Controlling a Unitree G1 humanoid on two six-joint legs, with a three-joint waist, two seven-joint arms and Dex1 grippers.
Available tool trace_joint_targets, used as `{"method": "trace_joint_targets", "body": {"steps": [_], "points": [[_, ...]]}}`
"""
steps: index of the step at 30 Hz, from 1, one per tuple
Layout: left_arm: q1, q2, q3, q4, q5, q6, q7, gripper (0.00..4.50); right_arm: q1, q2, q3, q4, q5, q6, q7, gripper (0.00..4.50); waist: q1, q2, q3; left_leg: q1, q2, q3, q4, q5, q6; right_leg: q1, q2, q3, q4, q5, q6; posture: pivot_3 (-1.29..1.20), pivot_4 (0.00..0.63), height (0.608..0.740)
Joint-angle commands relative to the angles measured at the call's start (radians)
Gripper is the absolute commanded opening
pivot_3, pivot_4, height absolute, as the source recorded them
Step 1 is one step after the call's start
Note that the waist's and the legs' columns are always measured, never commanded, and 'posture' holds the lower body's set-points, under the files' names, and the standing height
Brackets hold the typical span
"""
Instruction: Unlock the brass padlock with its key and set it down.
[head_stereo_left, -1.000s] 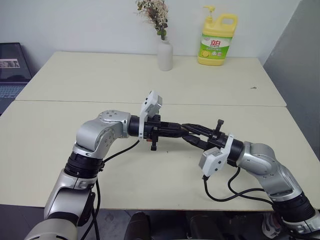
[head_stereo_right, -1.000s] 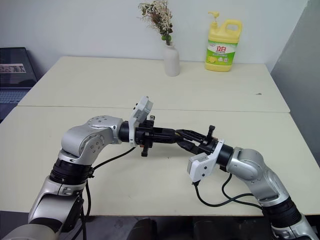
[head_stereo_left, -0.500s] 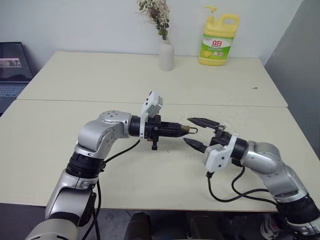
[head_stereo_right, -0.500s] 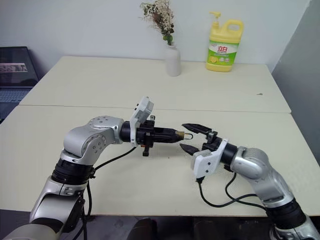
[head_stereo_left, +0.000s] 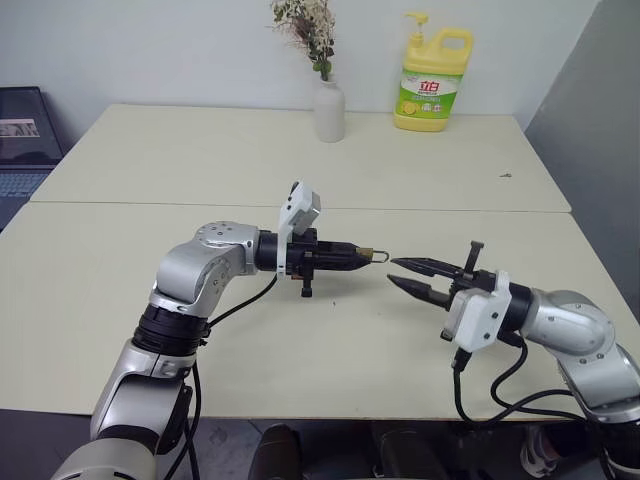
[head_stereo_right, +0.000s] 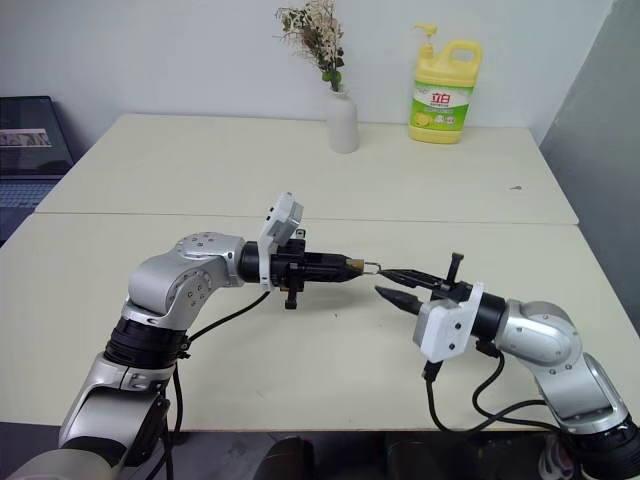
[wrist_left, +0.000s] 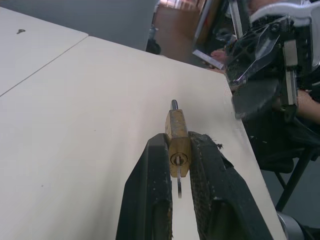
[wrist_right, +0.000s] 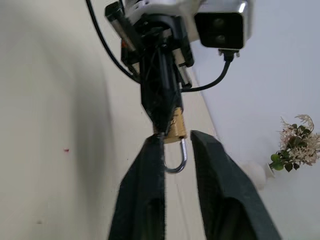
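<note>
The small golden-brass padlock (wrist_left: 177, 139) with its thin silver shackle is clamped in the left gripper (head_stereo_left: 352, 257) above the cream table (head_stereo_left: 120, 290). The right gripper (head_stereo_left: 410, 276), fingers slightly parted and empty, sits just beside the padlock's shackle, not touching.

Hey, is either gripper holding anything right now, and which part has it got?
The left gripper holds the brass padlock by its body, shackle pointing away. The right gripper holds nothing, its fingers apart and short of the shackle.
</note>
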Motion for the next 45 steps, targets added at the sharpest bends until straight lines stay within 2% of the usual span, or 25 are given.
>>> {"method": "trace_joint_targets", "body": {"steps": [1, 30, 45], "points": [[-0.006, 0.012, 0.006, -0.034, -0.010, -0.010, -0.026, 0.17, -0.027, 0.011, 0.000, -0.025, 0.049, 0.025, 0.019, 0.00, 0.001, 0.000, 0.000, 0.000, 0.000, 0.000, 0.000, 0.000, 0.000, 0.000, 0.000, 0.000, 0.000, 0.000, 0.000, 0.00, 0.150, 0.740], [0.025, 0.070, 0.011, -0.137, -0.070, 0.046, -0.104, 0.17, -0.143, 0.011, 0.063, 0.174, 0.064, -0.055, 0.169, 0.00, 0.001, 0.000, 0.000, 0.000, 0.000, 0.000, 0.000, 0.000, 0.000, 0.000, 0.000, 0.000, -0.001, 0.000, 0.000, 0.00, 0.150, 0.740], [0.033, 0.073, 0.020, -0.154, -0.094, 0.070, -0.092, 0.17, -0.130, 0.018, 0.083, 0.169, 0.064, -0.039, 0.201, 0.00, 0.001, 0.000, 0.000, 0.000, 0.000, 0.000, 0.000, 0.000, 0.000, 0.000, 0.000, 0.000, -0.001, 0.000, 0.000, 0.00, 0.150, 0.740]]}}
